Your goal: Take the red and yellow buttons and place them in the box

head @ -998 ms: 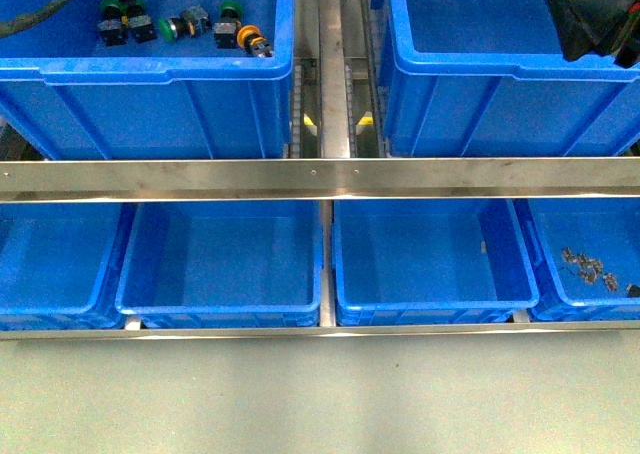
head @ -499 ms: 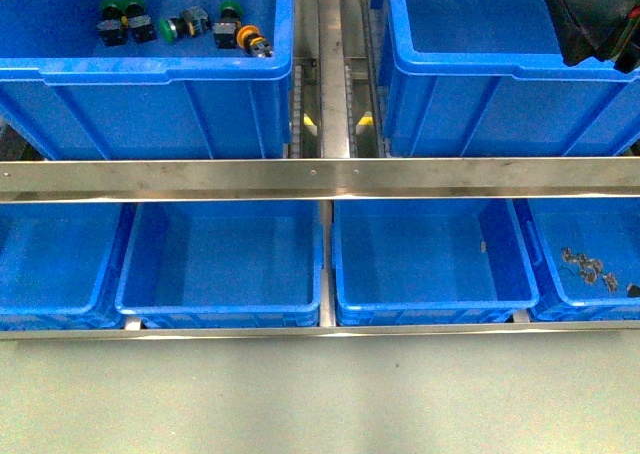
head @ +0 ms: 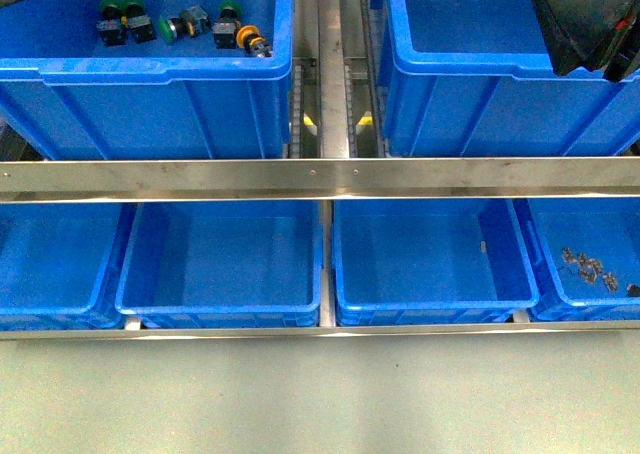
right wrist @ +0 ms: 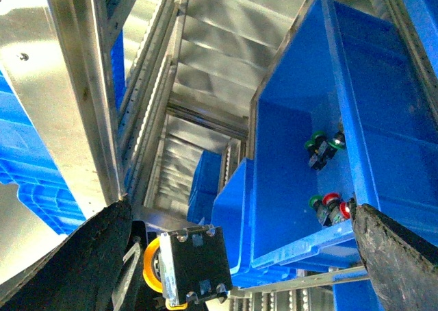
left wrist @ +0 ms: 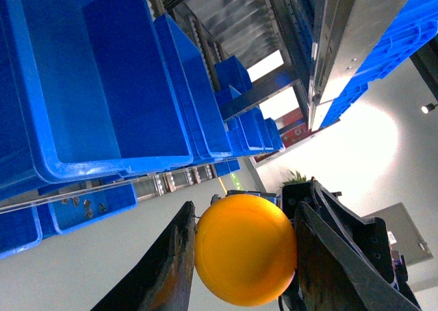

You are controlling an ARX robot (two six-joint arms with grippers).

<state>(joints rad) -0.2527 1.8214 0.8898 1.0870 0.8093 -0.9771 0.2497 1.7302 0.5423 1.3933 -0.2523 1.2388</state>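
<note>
In the left wrist view my left gripper (left wrist: 246, 209) is shut on a yellow button (left wrist: 245, 251). Its round cap fills the gap between the two dark fingers (left wrist: 163, 273). The left gripper is out of the front view. My right gripper (right wrist: 239, 205) stands wide open with nothing between its fingers; in the front view only its dark arm (head: 585, 19) shows, at the top right. Beyond the right fingers hangs a black-grey switch body with a yellow ring (right wrist: 188, 266), touching neither finger. Red-capped buttons (right wrist: 332, 200) lie in a blue box (right wrist: 287, 188). Another yellow button (head: 251, 39) lies in the upper left box (head: 150, 84).
Green-capped switches (head: 125, 17) lie beside the yellow one in the upper left box. The upper right box (head: 450, 34) holds no buttons. A steel rail (head: 320, 179) crosses in front. Below it a row of blue boxes (head: 225, 264) stands, the far right one holding small grey parts (head: 588, 267).
The left arm has risen out of the top left of the front view. The right arm's dark bulk has crept leftwards at the top right. The buttons in the box have not moved.
</note>
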